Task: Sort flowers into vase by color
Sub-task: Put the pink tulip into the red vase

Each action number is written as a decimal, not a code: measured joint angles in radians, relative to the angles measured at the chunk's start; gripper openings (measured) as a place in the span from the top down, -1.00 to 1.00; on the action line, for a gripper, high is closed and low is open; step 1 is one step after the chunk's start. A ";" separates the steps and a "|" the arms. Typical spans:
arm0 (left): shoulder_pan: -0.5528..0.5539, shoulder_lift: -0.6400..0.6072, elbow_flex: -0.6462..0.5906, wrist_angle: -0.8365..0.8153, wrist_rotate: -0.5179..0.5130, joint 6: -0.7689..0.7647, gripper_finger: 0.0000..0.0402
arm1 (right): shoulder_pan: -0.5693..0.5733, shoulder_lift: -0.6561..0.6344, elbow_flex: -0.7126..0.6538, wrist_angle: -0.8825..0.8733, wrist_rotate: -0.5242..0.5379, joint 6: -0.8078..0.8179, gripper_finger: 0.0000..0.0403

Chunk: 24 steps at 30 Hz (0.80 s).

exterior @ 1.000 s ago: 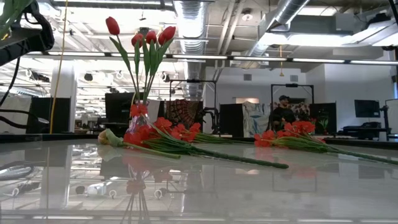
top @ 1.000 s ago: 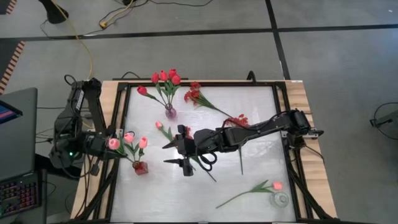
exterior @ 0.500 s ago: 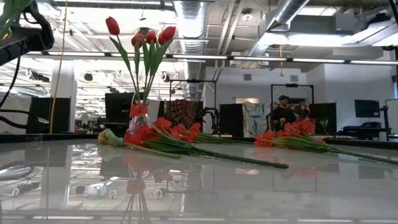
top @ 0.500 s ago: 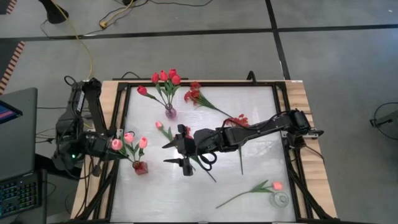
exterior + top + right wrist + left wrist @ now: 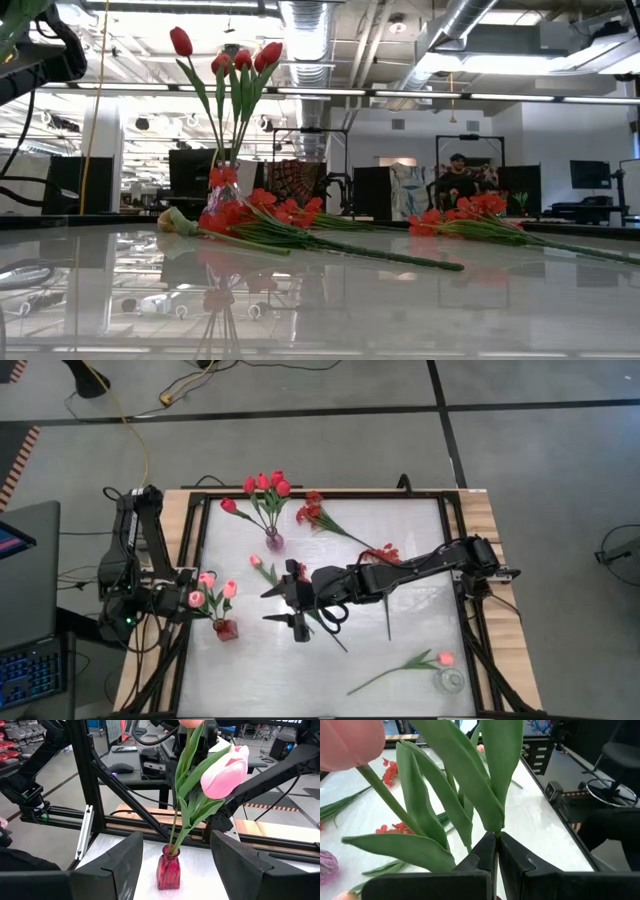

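Note:
My left gripper [image 5: 178, 600] hangs at the table's left edge, shut on a pink tulip [image 5: 195, 598], its blossom [image 5: 345, 740] ahead of the fingers. Just to its right stands a small red vase [image 5: 226, 628] [image 5: 168, 870] with two pink tulips [image 5: 230, 589] in it. A purple vase [image 5: 274, 541] at the far side holds red tulips [image 5: 268, 483] [image 5: 240, 60]. My right gripper [image 5: 285, 605] hovers open over mid-table, facing the red vase, its fingers [image 5: 122, 865] wide apart. A pink tulip [image 5: 256, 560], another [image 5: 440, 657] and red sprays [image 5: 313, 510] [image 5: 385, 552] lie on the table. My left gripper pinches the pink tulip's green stem where the leaves branch off [image 5: 493, 829] between its two fingertips. The stem and leaves run on ahead of the fingers and the blossom is lifted clear of the table. The stem's lower end is hidden behind the fingers.
A small clear vase [image 5: 451, 680] stands at the near right corner beside the lying pink tulip. A black frame [image 5: 190, 560] runs round the white table top. In the low view a person [image 5: 455, 180] sits far off in the room.
My left gripper has sunk and carried the pink tulip a little toward the red vase and the table's near edge, staying shut. My right gripper has kept still.

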 joint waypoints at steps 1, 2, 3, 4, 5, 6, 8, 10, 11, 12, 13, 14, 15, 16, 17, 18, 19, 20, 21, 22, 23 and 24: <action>0.000 0.000 0.000 0.000 0.000 0.000 0.99 | -0.001 0.000 0.000 0.000 0.000 0.000 -0.29; 0.000 0.000 0.000 0.000 0.000 0.005 0.98 | -0.003 0.000 0.000 0.000 0.000 0.000 -0.29; 0.000 0.000 0.000 0.000 0.000 0.014 0.97 | -0.005 0.000 0.000 0.000 0.000 0.000 -0.29; 0.000 0.000 0.000 0.000 0.000 0.022 0.96 | -0.005 0.000 0.000 0.000 0.000 0.000 -0.29; 0.000 0.000 0.000 0.000 -0.001 0.034 0.94 | -0.005 0.000 0.000 0.000 0.000 0.000 -0.29; 0.000 0.000 0.000 0.000 -0.002 0.045 0.91 | -0.005 0.000 0.000 0.000 0.000 0.000 -0.29; 0.000 0.000 0.000 0.000 -0.002 0.062 0.83 | -0.005 0.000 0.000 0.000 0.000 0.000 -0.29; 0.000 0.000 0.000 0.000 -0.004 0.073 0.73 | -0.006 0.000 0.000 0.000 0.000 0.000 -0.29; 0.000 0.000 0.000 0.000 -0.007 0.079 0.68 | -0.006 0.000 0.000 0.000 0.000 0.000 -0.29; 0.000 0.000 0.000 0.000 -0.009 0.083 0.63 | -0.006 0.000 0.000 0.001 0.000 0.001 -0.29; 0.000 0.000 0.000 0.000 -0.009 0.084 0.57 | -0.006 0.000 0.000 0.000 0.000 0.001 -0.29; 0.000 0.000 0.000 0.000 -0.009 0.084 0.52 | -0.006 0.000 0.000 0.000 0.000 0.000 -0.29; 0.000 0.000 0.005 -0.004 -0.005 0.084 0.47 | -0.006 0.000 0.000 0.000 0.000 0.001 -0.29; 0.000 0.000 0.014 -0.005 0.002 0.087 0.41 | -0.005 0.000 0.000 0.000 0.000 0.001 -0.29; 0.000 0.000 0.026 -0.005 0.010 0.093 0.37 | -0.006 0.000 0.000 0.000 0.000 0.001 -0.29; 0.000 -0.001 0.040 -0.005 0.018 0.100 0.32 | -0.006 0.000 0.000 0.000 0.000 0.001 -0.29; 0.000 0.000 0.057 -0.005 0.027 0.111 0.28 | -0.006 0.000 0.000 0.000 0.000 0.001 -0.29; 0.000 0.000 0.075 -0.003 0.037 0.123 0.24 | -0.006 0.000 0.000 0.000 0.000 0.001 -0.29; 0.000 0.000 0.095 -0.004 0.041 0.135 0.20 | -0.006 0.000 0.000 0.000 0.000 0.002 -0.29; 0.000 0.000 0.115 -0.004 0.041 0.143 0.16 | -0.006 0.000 0.000 0.000 0.000 0.002 -0.29; 0.000 0.000 0.135 -0.003 0.042 0.155 0.13 | -0.006 0.000 0.000 0.000 0.000 0.003 -0.29; 0.000 0.000 0.156 -0.004 0.052 0.172 0.11 | -0.005 0.000 0.000 0.000 0.000 0.003 -0.29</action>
